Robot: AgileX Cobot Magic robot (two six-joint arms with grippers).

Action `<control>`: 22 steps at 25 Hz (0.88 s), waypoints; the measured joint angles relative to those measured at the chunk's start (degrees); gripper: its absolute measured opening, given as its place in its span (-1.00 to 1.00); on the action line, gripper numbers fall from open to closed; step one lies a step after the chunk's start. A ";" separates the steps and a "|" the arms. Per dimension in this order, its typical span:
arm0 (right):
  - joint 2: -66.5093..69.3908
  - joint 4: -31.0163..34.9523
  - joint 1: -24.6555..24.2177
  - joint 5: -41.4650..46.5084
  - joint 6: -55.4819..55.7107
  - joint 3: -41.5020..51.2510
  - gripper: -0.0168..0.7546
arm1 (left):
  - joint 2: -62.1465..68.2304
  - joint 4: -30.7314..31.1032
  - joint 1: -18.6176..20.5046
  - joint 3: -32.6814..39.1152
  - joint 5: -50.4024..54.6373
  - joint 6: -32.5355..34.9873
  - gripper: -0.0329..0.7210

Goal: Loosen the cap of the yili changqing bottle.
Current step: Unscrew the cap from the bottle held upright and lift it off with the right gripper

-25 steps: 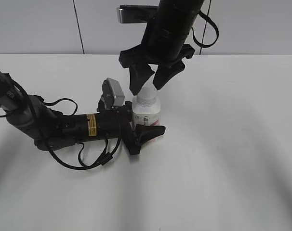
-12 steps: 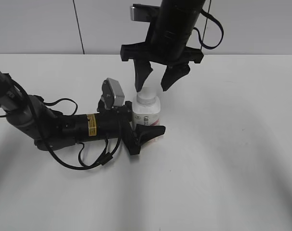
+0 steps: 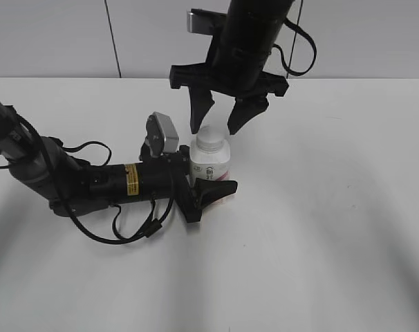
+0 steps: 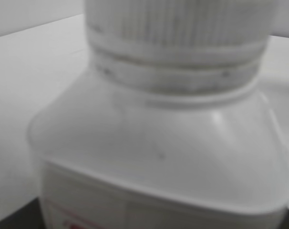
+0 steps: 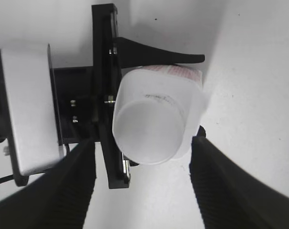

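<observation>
Exterior view shows the yili changqing bottle (image 3: 211,166) standing upright on the white table (image 3: 334,207), clamped around its body by the left gripper (image 3: 208,181), whose arm lies low along the tabletop from the left. Above it the right gripper (image 3: 220,119) hangs pointing down with its jaws spread wide, one finger either side of the cap (image 3: 211,139) and clear of it. Right wrist view looks straight down on the round white cap (image 5: 147,131) between the two dark fingers (image 5: 68,191).
</observation>
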 joint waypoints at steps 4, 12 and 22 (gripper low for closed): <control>0.77 0.00 0.00 -0.68 0.03 0.00 0.32 | 0.00 -0.01 0.00 0.00 0.00 0.00 0.28; 1.47 0.00 0.00 -2.39 0.03 0.00 0.32 | 0.00 -0.06 0.00 0.00 0.05 0.00 0.28; 2.05 0.07 0.00 -2.92 0.13 0.00 0.32 | 0.00 -0.12 0.00 0.00 0.05 0.00 0.28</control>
